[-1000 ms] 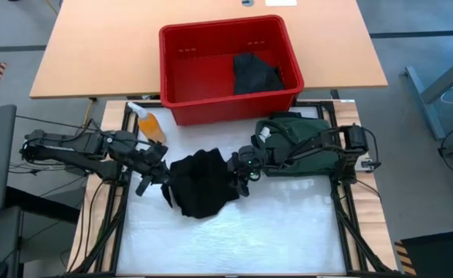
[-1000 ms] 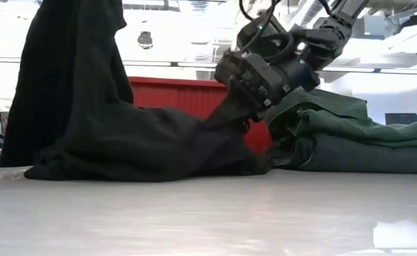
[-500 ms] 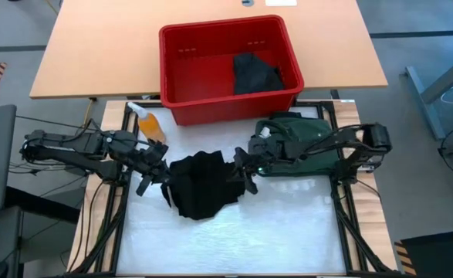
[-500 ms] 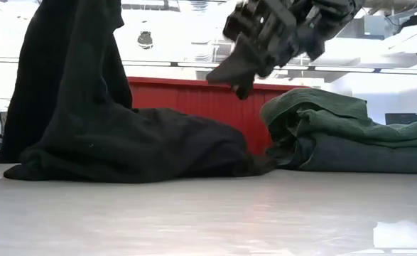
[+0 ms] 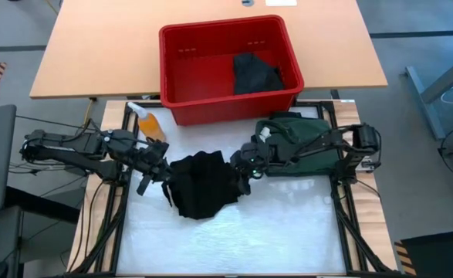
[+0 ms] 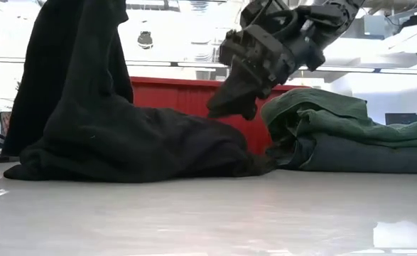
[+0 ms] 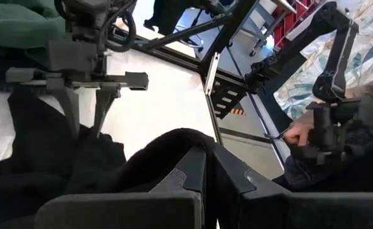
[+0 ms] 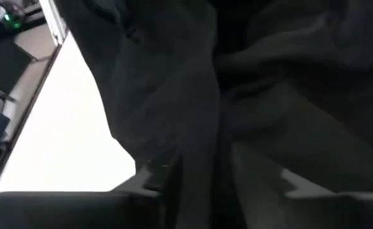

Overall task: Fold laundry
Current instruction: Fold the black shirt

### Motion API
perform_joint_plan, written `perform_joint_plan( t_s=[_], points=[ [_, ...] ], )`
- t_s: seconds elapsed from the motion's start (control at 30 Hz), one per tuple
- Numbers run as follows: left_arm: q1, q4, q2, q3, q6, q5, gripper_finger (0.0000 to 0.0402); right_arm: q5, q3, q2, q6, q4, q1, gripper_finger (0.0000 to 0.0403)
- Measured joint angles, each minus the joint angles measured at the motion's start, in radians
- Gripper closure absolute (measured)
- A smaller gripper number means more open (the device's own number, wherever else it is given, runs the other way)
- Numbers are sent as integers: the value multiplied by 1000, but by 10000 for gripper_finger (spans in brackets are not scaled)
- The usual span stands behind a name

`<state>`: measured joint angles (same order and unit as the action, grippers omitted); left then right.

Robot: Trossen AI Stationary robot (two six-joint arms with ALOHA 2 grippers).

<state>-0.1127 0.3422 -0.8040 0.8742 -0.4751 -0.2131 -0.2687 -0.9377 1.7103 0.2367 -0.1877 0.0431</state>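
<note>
1. The left claw (image 5: 158, 171) is found at the left edge of the black garment (image 5: 203, 184), its fingers (image 7: 192, 181) pressed together on a fold of that cloth; in the low view this side of the garment is seen lifted high above the table (image 5: 234, 232).
2. The right claw (image 5: 241, 166) is held over the right edge of the same garment, just above the cloth in the low view (image 6: 231, 107). In the left wrist view its fingers (image 7: 102, 105) are seen parted, with the tips reaching the black cloth; whether any cloth is caught between them cannot be told.
3. The black garment is bunched in a heap at the middle of the white table surface, between the two claws.
4. A folded dark green shirt (image 5: 299, 147) is lying just to the right of the heap, under the right arm, near the red bin (image 5: 226, 73).
5. Another dark garment (image 5: 255, 73) is lying inside the red bin, at its right side.
6. A spray bottle (image 5: 147, 122) with orange liquid is lying on the table at the bin's left front corner.
7. In the left wrist view, a person's hand (image 7: 297, 135) is seen beyond the table.
</note>
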Motion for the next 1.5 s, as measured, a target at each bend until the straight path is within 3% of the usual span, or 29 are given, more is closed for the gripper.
perform_joint_plan(
  t_s=[0.23, 0.6, 0.73, 1.0, 1.27, 1.4, 1.5],
  points=[
    [0, 3, 0, 0, -1, 0, 401, -47, -4, 26, 36, -70, -7, 142],
    [0, 4, 0, 0, 0, 1, 401, 9, -4, 112, 30, -103, -34, 130],
    [0, 4, 0, 0, 0, 0, 401, 8, -4, 122, 73, -120, -59, 174],
    [0, 4, 0, 0, 20, 1, 401, -2, -4, 81, 70, -152, -88, 375],
    [0, -89, 0, 0, 13, -18, 401, -125, -4, -40, 110, -162, -81, 384],
    [0, -324, 4, 0, 16, -97, 401, -127, -3, -197, 81, -161, -81, 384],
    [0, -610, 12, 0, 38, -171, 401, -127, -3, -358, 14, -167, -80, 384]
  ],
)
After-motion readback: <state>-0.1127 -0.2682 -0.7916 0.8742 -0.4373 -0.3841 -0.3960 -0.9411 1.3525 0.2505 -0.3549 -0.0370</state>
